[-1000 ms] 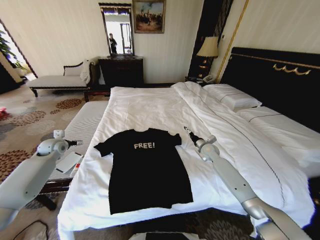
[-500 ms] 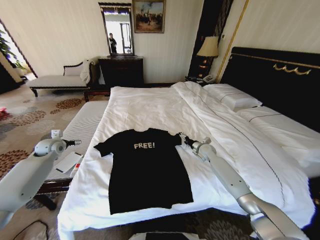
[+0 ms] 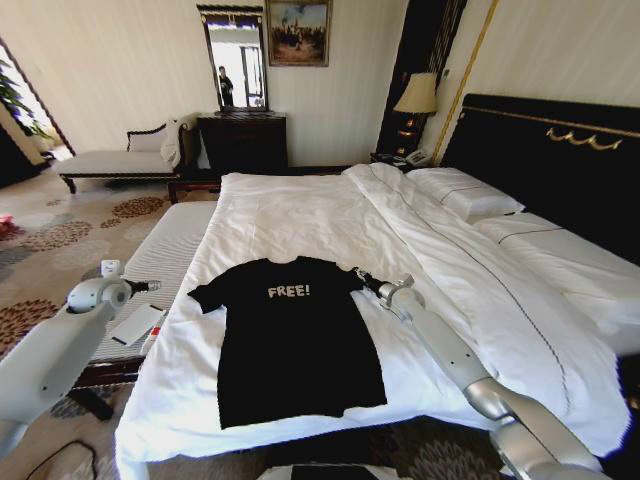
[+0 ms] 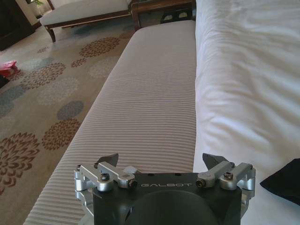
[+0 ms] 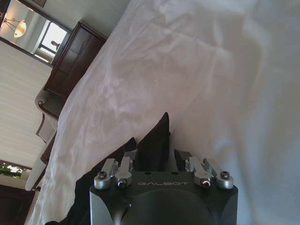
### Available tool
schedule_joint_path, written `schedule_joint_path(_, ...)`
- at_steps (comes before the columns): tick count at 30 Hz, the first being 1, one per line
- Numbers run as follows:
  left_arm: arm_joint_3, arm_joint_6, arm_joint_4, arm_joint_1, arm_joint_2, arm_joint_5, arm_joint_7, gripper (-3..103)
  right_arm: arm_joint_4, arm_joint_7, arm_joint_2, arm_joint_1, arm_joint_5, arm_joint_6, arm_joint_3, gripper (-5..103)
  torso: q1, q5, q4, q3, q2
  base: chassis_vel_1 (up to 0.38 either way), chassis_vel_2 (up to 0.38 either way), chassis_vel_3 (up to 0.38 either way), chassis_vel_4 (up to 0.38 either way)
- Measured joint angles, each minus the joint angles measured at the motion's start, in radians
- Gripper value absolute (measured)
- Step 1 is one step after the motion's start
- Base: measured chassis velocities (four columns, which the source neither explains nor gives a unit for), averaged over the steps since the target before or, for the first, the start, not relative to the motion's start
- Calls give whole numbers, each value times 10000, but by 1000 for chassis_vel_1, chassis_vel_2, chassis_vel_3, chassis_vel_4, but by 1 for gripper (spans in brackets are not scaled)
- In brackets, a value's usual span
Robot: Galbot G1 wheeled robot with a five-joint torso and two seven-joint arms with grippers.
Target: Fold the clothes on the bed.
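The T-shirt (image 3: 295, 335) lies flat, chest up, near the foot of the bed (image 3: 480, 260). The right gripper (image 3: 360, 277) sits at the shirt's left sleeve; in its wrist view the fingers (image 5: 129, 159) stand spread with a peak of sleeve cloth between them. The left gripper (image 4: 161, 161) hangs open over the striped bench (image 4: 140, 93), beside the bed, apart from the shirt.
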Motion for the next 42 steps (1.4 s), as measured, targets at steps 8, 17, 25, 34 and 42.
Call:
schedule_joint_path(8, 43, -46, 134, -31, -41, 105, 37, 100, 347, -170, -145, -62, -23, 182, 4, 16, 0, 0, -1, 0, 0, 0, 0, 0, 0)
schedule_joint_path(17, 77, -70, 164, -60, -59, 127, 55, 100, 793, -544, -323, -235, -440, 519, 51, 0, 0, 0, 0, 0, 0, 0, 0, 0, 0)
schedule_joint_path(25, 44, -130, 211, -27, -113, 227, 78, 100, 1282, -1527, -624, -329, -1822, 1130, -414, 0, 0, 0, -3, 0, 0, 0, 0, 0, 0)
schedule_joint_path(34, -19, -147, 141, 31, -183, 239, 76, 100, 1213, -2156, -270, 30, -2722, 1564, -1759, 0, 0, -1, 0, 0, -1, 0, 0, 0, 0)
schedule_joint_path(42, -39, -185, 290, 29, -250, 300, 75, 100, 1237, -2940, 93, 112, -3100, 2027, -2350, 0, 0, -1, 0, 0, 0, 0, 0, 0, 0)
